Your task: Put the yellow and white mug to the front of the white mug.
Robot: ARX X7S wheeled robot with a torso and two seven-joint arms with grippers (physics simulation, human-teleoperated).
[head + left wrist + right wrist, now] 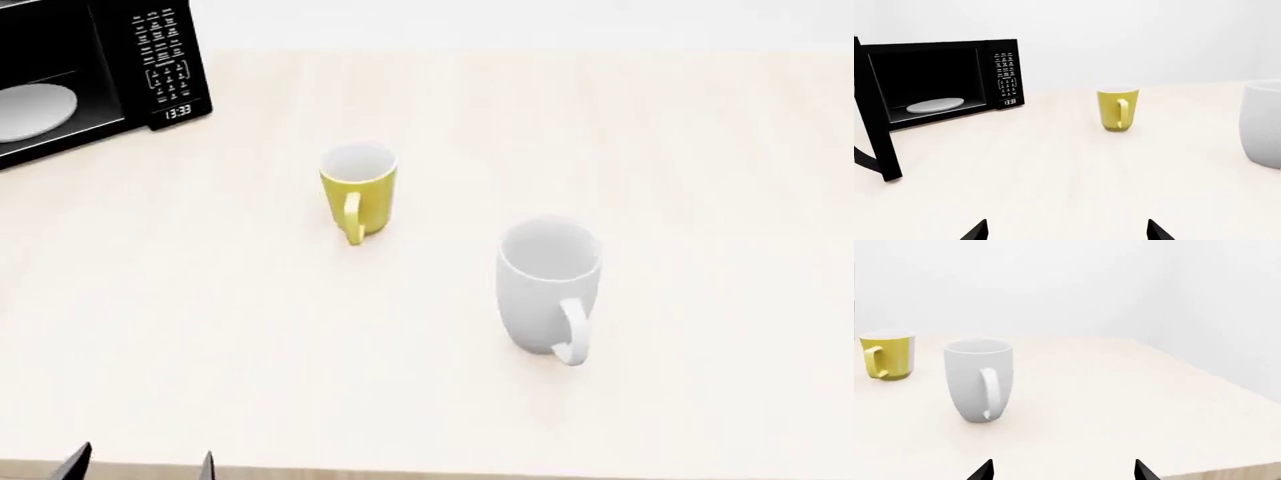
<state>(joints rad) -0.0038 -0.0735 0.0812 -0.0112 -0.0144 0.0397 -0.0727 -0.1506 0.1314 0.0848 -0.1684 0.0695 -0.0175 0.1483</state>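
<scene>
The yellow and white mug point(358, 191) stands upright on the table, left of centre and farther back, its yellow handle facing me. In the left wrist view the yellow and white mug point(1117, 109) is well ahead of my left gripper point(1066, 231), which is open and empty; only the tips of the left gripper point(136, 466) show at the head view's bottom edge. The larger white mug point(547, 282) stands upright to the right and nearer, handle toward me. My right gripper point(1063, 471) is open and empty, short of the white mug point(979, 378); the yellow and white mug point(889, 355) stands beyond it.
A black microwave point(83, 70) with its door open and a white plate point(934, 105) inside stands at the back left. The light wooden table point(694, 180) reaches its front edge at the bottom of the head view.
</scene>
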